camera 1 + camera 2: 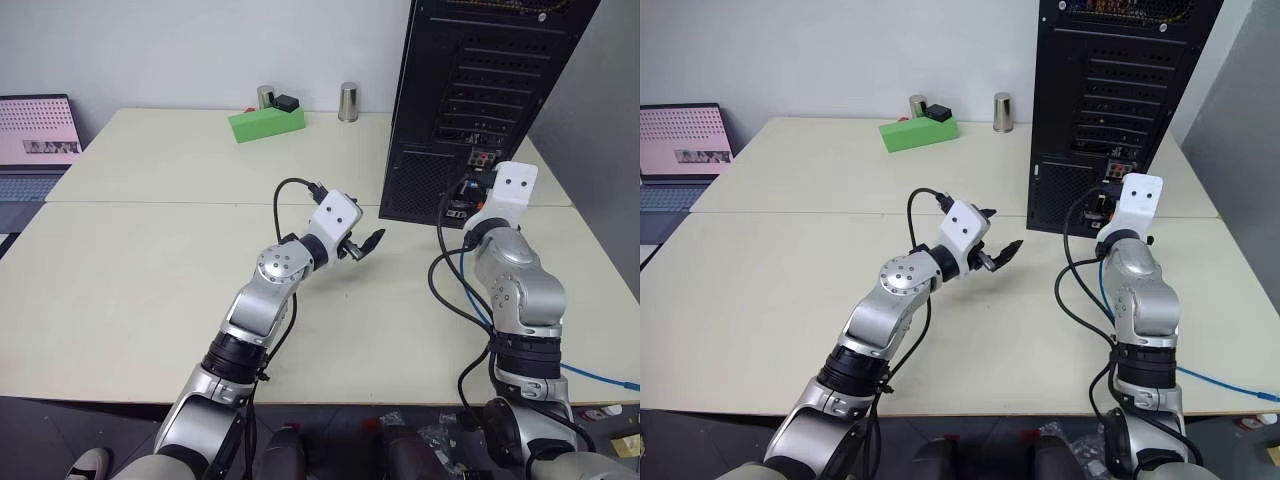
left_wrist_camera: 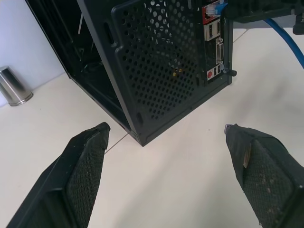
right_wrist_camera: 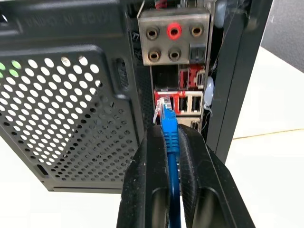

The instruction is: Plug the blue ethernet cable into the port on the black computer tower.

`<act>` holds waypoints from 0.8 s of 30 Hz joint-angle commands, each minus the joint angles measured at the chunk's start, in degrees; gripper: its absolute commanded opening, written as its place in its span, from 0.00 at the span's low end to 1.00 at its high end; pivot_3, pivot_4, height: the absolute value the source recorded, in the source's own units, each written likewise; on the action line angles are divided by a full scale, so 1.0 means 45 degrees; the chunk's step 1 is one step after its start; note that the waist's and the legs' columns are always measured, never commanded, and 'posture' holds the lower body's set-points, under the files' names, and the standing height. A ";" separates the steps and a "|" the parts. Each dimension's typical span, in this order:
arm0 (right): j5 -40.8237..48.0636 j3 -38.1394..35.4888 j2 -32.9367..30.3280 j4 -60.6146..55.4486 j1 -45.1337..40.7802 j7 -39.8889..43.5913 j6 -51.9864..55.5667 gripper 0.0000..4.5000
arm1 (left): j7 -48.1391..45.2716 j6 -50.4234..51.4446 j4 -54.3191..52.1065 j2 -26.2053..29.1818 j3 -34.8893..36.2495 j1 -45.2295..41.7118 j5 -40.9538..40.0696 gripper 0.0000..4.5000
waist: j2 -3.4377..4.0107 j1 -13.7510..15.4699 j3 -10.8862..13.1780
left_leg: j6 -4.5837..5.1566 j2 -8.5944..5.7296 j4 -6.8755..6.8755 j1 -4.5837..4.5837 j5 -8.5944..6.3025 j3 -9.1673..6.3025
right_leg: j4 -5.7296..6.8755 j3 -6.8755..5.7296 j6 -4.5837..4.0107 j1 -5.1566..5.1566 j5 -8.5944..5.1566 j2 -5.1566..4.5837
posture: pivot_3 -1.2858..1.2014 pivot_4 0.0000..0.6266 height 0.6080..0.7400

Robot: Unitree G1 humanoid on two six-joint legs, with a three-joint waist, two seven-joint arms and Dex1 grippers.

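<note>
The black computer tower point(image 1: 470, 100) stands at the back right of the table, its rear panel facing me. My right gripper point(image 3: 169, 130) is shut on the blue ethernet cable point(image 3: 170, 142) just behind its clear plug point(image 3: 163, 107). The plug's tip is at the red-rimmed ports of the connector panel point(image 3: 173, 40); I cannot tell whether it is inside one. The cable runs back past my right arm and off the table's right edge point(image 1: 600, 378). My left gripper point(image 1: 365, 243) hovers open over the table, left of the tower's lower corner, with nothing between its fingers point(image 2: 85, 161).
A green block point(image 1: 266, 123) and two metal cylinders point(image 1: 348, 101) stand at the table's far edge. A laptop point(image 1: 35, 140) sits at the far left. Black arm cables point(image 1: 445, 270) loop on the table beside my right arm.
</note>
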 commanded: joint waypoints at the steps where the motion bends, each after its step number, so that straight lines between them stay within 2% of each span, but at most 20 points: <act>1: -0.0100 -0.0153 -0.0147 -0.0072 -0.0345 0.0028 -0.0470 0.00 | 0.0020 -0.0355 -0.0488 0.0016 0.0221 -0.0119 0.0109 0.92 | 0.0000 0.0000 0.0000 | 0.0000 0.0000 0.0000 0.0000 0.0000 0.0000 | 0.0000 0.0000 0.0000 -0.0001 0.0000 0.0000 | 0.52 0.24 1.00; 24: -0.0342 0.0086 -0.0480 -0.0072 -0.0692 0.0110 -0.0606 0.00 | -0.0006 -0.0594 -0.0412 0.0005 0.0158 -0.0097 0.0244 0.92 | 0.0000 -0.0021 0.0000 | -0.0001 0.0000 0.0001 0.0001 0.0000 0.0002 | 0.0003 0.0005 0.0001 -0.0002 0.0001 0.0000 | 0.52 0.24 1.00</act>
